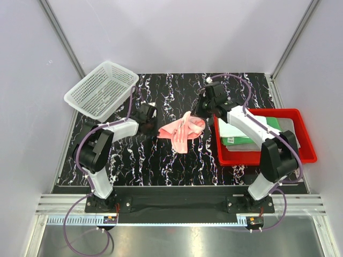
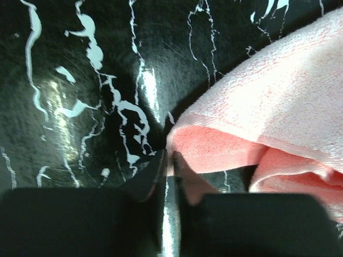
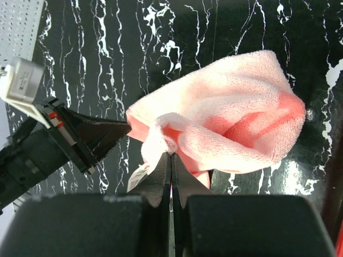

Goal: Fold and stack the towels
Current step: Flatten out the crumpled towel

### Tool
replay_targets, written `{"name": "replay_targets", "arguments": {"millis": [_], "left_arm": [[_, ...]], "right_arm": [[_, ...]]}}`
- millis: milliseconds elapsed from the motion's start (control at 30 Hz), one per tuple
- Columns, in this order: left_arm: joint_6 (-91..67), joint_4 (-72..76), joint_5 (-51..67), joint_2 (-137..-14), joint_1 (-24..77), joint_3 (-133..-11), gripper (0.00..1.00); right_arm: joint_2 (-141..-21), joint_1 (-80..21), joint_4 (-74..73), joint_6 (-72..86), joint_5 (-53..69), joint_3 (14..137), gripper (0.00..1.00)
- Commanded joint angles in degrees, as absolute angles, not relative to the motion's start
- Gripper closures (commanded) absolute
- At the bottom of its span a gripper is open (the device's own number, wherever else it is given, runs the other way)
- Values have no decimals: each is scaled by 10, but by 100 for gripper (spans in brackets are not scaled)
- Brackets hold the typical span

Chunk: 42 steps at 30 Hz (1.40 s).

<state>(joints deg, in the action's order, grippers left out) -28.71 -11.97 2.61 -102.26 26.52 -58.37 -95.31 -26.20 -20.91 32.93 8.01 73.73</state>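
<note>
Red plastic tray (image 1: 306,156), right side of the counter (image 1: 161,160), holds folded green towels (image 1: 238,141). Mid-counter lies the crumpled pink towel (image 1: 182,133), its edges pinched by the left end effector (image 1: 155,123) and the right end effector (image 1: 200,119). White mesh basket (image 1: 102,88) sits at far left.

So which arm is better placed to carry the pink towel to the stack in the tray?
Right, likely. The right gripper and left gripper both pinch the towel, but the tray with the stack lies beside the right arm, far from the left one.
</note>
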Motion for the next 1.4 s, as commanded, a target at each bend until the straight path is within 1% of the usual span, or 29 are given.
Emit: {"name": "replay_targets", "arguments": {"millis": [0, 100, 200, 233, 300, 333, 367, 400, 433, 467, 500, 533, 567, 667, 700, 733, 800, 833, 967, 1000, 1033, 1133, 1200, 1367], "left_arm": [[-284, -132, 68, -1034, 265, -570, 100], [-287, -144, 69, -1014, 265, -564, 100], [-287, -159, 73, -988, 265, -565, 100], [-287, -165, 72, -983, 265, -567, 100], [-287, -186, 65, -971, 265, -571, 100], [-286, -190, 60, -966, 265, -570, 100], [-287, -192, 60, -962, 265, -568, 100], [-287, -196, 57, -956, 265, -564, 100], [-292, -199, 54, -955, 265, -562, 100], [-294, -201, 51, -950, 264, -560, 100], [-295, -205, 48, -947, 262, -554, 100], [-299, -205, 48, -945, 261, -551, 100], [-301, -206, 46, -939, 258, -548, 100], [-308, -209, 41, -925, 247, -540, 100], [-308, -209, 42, -923, 244, -539, 100], [-310, -210, 41, -920, 242, -539, 100], [-310, -210, 42, -917, 238, -540, 100], [-310, -210, 45, -915, 237, -539, 100], [-316, -188, 68, -903, 238, -527, 100], [-318, -184, 75, -899, 237, -524, 100], [-323, -180, 75, -896, 238, -519, 100], [-332, -165, 75, -883, 238, -497, 100], [-337, -156, 83, -887, 237, -488, 100], [-348, -132, 98, -889, 237, -471, 100]], "right_arm": [[-907, -259, -226, 308, 75, 787, 100], [-906, -251, -181, 325, 93, 811, 100], [-965, -229, -152, 348, 91, 903, 100], [-1019, -215, -151, 357, 96, 971, 100], [-1083, -203, -155, 380, 102, 1045, 100], [-1152, -198, -157, 387, 105, 1117, 100], [-1189, -193, -181, 388, 107, 1158, 96], [-1227, -191, -202, 388, 111, 1202, 88], [-1303, -190, -230, 383, 138, 1300, 79], [-1337, -189, -302, 366, 153, 1351, 65], [-1368, -189, -341, 353, 163, 1440, 57], [-1403, -190, -378, 341, 172, 1467, 52], [-1407, -190, -423, 313, 177, 1476, 48], [-1335, -192, -423, 265, 146, 1370, 49], [-1306, -193, -413, 260, 129, 1284, 50], [-1255, -193, -404, 257, 103, 1246, 50], [-1217, -198, -391, 237, 99, 1168, 49], [-1198, -213, -397, 218, 89, 1156, 48], [-1185, -276, -424, 172, 38, 1114, 45], [-1187, -289, -421, 174, 19, 1101, 46], [-1188, -308, -405, 183, 16, 1093, 49], [-1203, -335, -371, 202, 4, 1071, 53], [-1226, -359, -348, 209, -25, 1074, 53], [-1259, -388, -294, 226, -30, 1073, 55]]}}
